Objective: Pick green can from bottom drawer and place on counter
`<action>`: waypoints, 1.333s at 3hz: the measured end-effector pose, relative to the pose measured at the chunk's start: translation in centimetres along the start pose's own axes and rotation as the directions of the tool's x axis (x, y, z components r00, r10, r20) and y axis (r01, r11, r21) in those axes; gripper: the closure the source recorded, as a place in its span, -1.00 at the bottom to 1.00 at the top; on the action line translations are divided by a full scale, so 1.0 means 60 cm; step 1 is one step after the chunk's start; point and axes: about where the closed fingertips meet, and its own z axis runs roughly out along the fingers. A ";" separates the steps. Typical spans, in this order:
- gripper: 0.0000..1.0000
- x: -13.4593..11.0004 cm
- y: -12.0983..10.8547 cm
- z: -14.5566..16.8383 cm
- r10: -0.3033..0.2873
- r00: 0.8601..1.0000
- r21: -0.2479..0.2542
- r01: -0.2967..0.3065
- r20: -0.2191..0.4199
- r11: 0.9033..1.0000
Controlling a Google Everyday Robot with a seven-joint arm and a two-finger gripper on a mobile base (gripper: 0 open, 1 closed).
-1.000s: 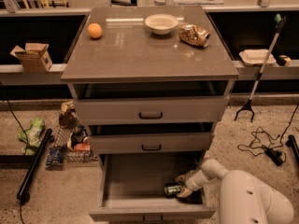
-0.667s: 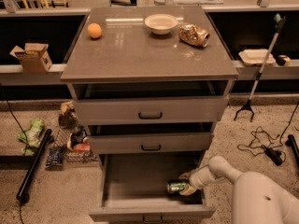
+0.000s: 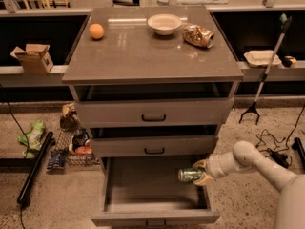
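Jaws are clamping the green can (image 3: pixel 189 175) at its right end, with the can lying on its side. Gripper (image 3: pixel 202 171) is sitting high over the right side of the open bottom drawer (image 3: pixel 143 190); the can is clear of the drawer floor. White arm (image 3: pixel 252 159) is reaching in from the right. Middle drawer (image 3: pixel 153 146) and top drawer (image 3: pixel 153 113) are standing slightly open. On the desk (image 3: pixel 143 56), an orange (image 3: pixel 96 31), white bowl (image 3: pixel 164 24) and dented gold-brown can (image 3: pixel 198 35) are sitting near the back. Litter (image 3: pixel 71 142) is lying on the floor to the left.
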 end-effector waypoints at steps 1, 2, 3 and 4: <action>1.00 0.001 0.002 0.003 0.001 1.000 -0.002 -0.001 0.001 1.000; 1.00 -0.030 -0.008 -0.041 0.017 1.000 -0.042 -0.016 0.008 0.999; 1.00 -0.089 -0.017 -0.119 0.011 1.000 -0.083 -0.011 -0.001 0.996; 1.00 -0.154 -0.026 -0.193 -0.025 0.999 -0.088 0.021 -0.034 0.996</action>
